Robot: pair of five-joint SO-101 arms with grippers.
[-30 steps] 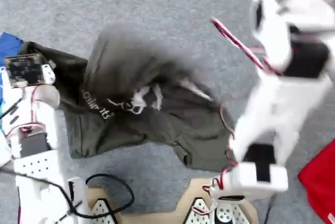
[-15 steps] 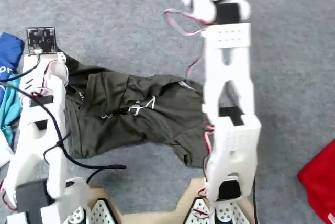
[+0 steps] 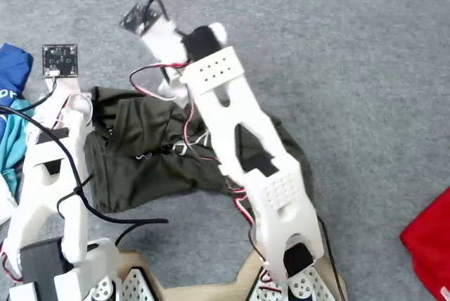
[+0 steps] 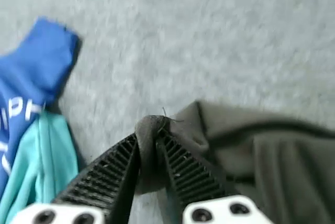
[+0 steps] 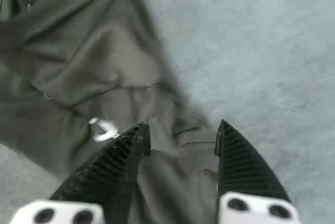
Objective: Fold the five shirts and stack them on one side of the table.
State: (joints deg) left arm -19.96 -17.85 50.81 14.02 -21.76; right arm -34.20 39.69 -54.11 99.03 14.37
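- The left gripper (image 4: 149,136) is clamped on a bunched edge of the olive shirt (image 4: 261,150). So thin a pinch could slip free under a hard pull.
- The right gripper (image 5: 182,127) hangs wide apart over the shirt's rumpled cloth, holding nothing. Closing here may catch several layers.
- The shirt lies crumpled on the table (image 3: 351,69), with a blue shirt (image 4: 44,67) near.

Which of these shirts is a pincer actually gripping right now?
The dark olive shirt in the middle: the left pincer is clamped on a fold at its edge. The blue shirt, teal shirt and red shirt lie ungripped at the sides.
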